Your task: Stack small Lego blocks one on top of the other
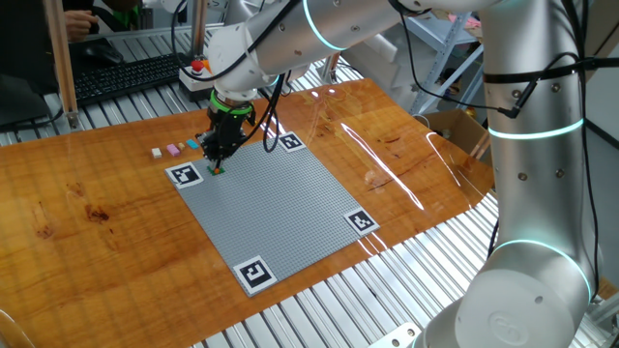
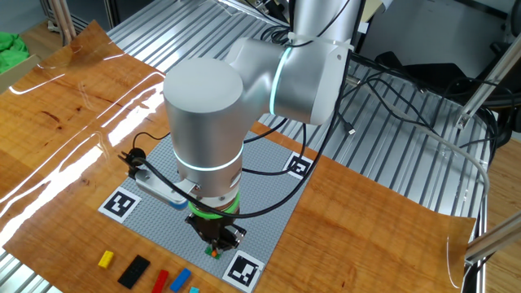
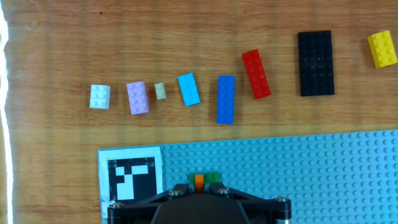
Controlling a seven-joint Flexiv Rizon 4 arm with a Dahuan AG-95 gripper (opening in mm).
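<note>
My gripper (image 3: 199, 186) stands low over the grey baseplate (image 3: 311, 174) next to a corner marker. Its fingers are shut on a small orange block (image 3: 199, 181), which sits against a green block (image 3: 213, 178) on the plate. The same gripper (image 1: 215, 162) shows in one fixed view, and in the other fixed view (image 2: 216, 247). Loose blocks lie in a row on the wood beyond the plate: white (image 3: 99, 96), pink (image 3: 137, 98), tan (image 3: 160, 91), light blue (image 3: 189, 89), blue (image 3: 226, 99), red (image 3: 256, 74), black (image 3: 316, 55) and yellow (image 3: 382, 49).
The baseplate (image 1: 280, 208) has black-and-white markers at its corners, such as one (image 1: 255, 274) near the table's front edge. The arm's large body (image 2: 203, 122) hangs over the plate. A red button (image 1: 199, 67) and a keyboard (image 1: 126, 75) lie behind the table.
</note>
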